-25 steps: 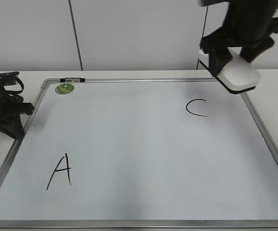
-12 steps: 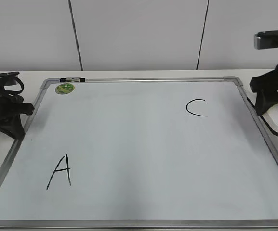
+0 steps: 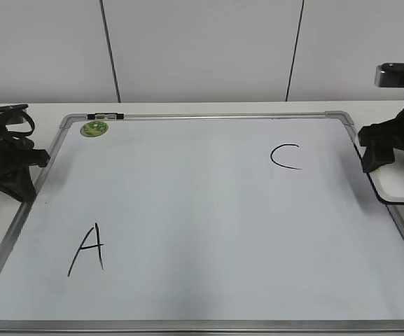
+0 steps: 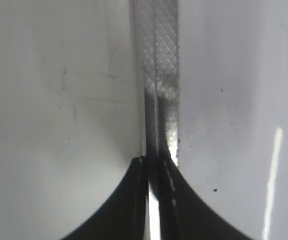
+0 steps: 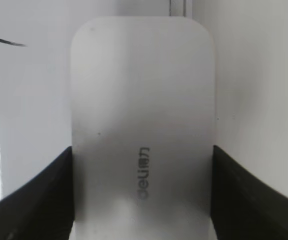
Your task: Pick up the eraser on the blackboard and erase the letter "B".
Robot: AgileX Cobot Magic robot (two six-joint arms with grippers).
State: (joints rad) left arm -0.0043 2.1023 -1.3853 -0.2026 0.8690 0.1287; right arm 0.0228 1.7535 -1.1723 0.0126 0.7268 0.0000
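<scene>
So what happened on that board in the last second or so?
The right gripper carried the eraser from high above the far right corner down to the blackboard's right edge, still clamped on it. The left gripper, the letters "A" and "C", and the green magnet stayed put.

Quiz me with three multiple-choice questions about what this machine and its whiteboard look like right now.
1. Where is the eraser?
A. at the blackboard's right edge
B. beside the "A"
C. on the green magnet

2. How many letters remain on the board?
A. one
B. two
C. three

3. What is the right gripper doing?
A. hanging open
B. clamping the frame
C. gripping the eraser

Answers: 1 A, it is held above the right frame. 2 B, only "A" and "C" show. 3 C, its fingers press the eraser's sides.
</scene>
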